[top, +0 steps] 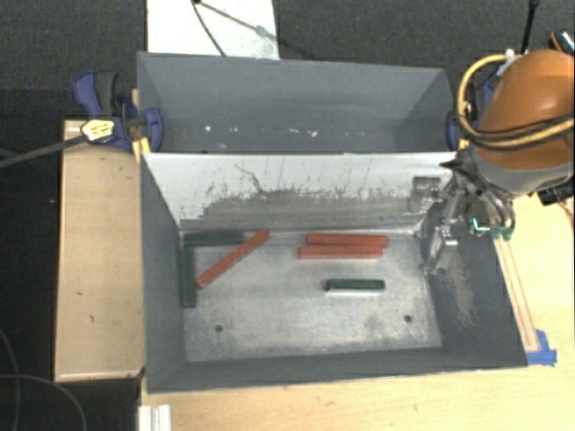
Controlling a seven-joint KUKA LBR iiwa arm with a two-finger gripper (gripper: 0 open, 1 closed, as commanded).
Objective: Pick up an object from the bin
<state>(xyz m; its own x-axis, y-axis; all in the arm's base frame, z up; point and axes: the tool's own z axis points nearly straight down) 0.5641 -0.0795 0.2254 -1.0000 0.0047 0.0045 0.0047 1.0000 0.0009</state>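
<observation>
My gripper hangs at the right side of the bin, over the sloped right wall near the floor's edge, with nothing between its fingers. Nearest to it, two red-brown sticks lie side by side at the middle back of the floor. A short dark green stick rests a little in front of them. Both lie to the left of the gripper, apart from it.
At the left, a red-brown stick lies slanted, its upper end near a dark green stick along the back edge. Another dark green stick runs along the left edge of the floor.
</observation>
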